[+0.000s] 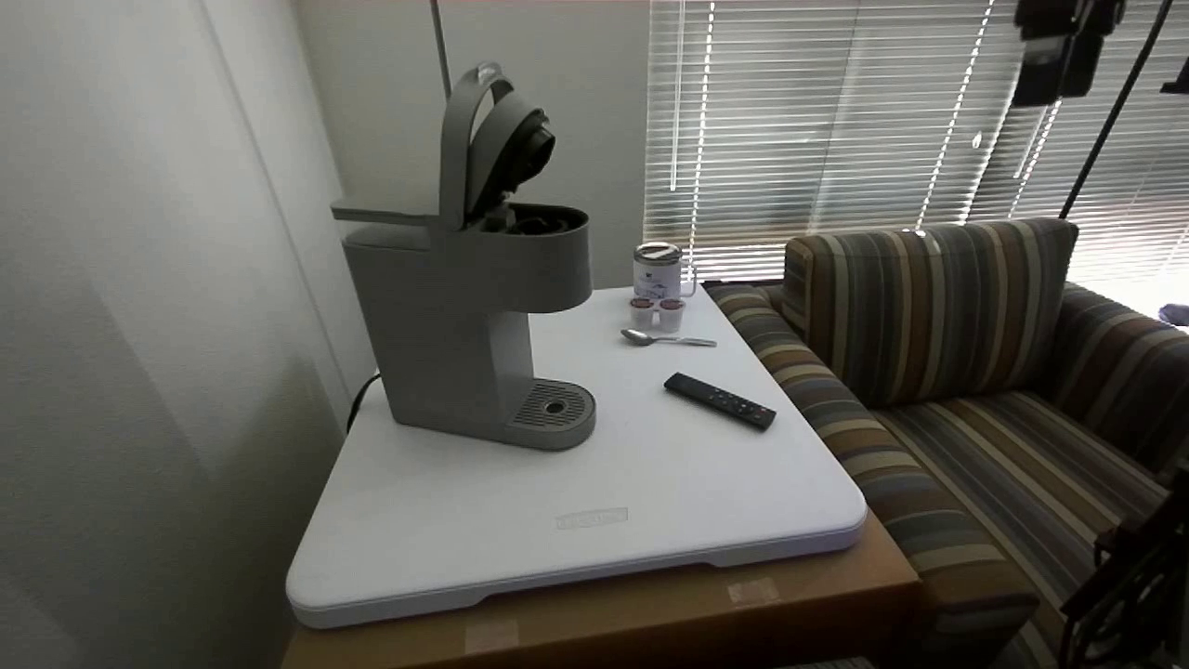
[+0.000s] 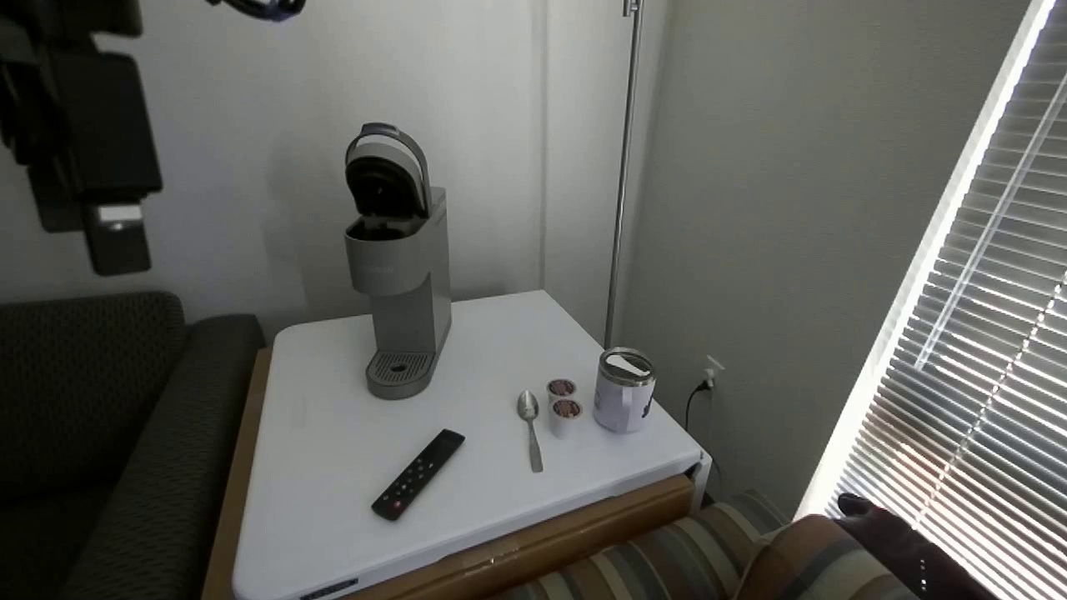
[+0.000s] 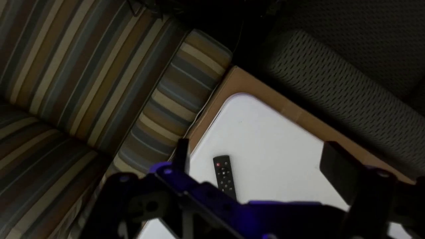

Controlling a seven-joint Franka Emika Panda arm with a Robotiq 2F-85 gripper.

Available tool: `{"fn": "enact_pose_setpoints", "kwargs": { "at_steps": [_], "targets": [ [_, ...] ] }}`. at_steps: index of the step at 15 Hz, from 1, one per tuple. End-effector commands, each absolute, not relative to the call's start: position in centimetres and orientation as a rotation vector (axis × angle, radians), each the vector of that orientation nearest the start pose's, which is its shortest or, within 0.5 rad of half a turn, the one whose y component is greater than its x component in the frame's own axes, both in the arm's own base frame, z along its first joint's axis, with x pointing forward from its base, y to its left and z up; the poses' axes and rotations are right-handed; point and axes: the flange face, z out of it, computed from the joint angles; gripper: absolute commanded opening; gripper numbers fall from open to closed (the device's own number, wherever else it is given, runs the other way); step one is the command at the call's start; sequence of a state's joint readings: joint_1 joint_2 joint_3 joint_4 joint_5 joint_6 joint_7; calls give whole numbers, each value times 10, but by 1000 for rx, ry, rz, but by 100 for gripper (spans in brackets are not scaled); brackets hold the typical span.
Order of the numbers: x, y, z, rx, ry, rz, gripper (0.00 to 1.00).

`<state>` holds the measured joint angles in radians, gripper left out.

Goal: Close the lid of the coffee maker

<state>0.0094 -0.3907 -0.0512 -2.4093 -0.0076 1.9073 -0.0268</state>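
A: Which edges are you seeing around the coffee maker?

B: In an exterior view, a wall is rising just left of it. The white tabletop is stretching from there down to a rounded edge low in the frame, and a striped armchair is bordering the right side.

A: And where is the lid sitting?

B: It's standing raised on top of the coffee maker, left of centre near the top, its dark underside facing right.

A: How are the jaws of the gripper looking?

B: In the wrist view they're standing wide apart, with tabletop showing in the gap. In an exterior view the fingers are hanging at the upper left, well apart from the lid.

A: What is lying around, or blocking the view?

B: There, a black remote is lying in the lower middle. Right of it, a spoon, 2 coffee pods and a mug are occupying the tabletop. In the wrist view, the gripper is covering the lower end of the remote.
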Motion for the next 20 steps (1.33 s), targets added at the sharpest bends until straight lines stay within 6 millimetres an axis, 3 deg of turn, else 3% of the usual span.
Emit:
{"fn": "enact_pose_setpoints", "kwargs": {
  "at_steps": [1, 5, 6, 13, 20],
  "targets": [
    [443, -19, 486, -3192, -94, 162, 100],
    [480, -8, 522, -3204, -334, 71, 100],
    [457, -9, 518, -3193, -233, 38, 100],
    [486, -8, 522, -3201, -306, 16, 100],
    [558, -6, 577, -3236, -569, -168, 100]
  ]
}}
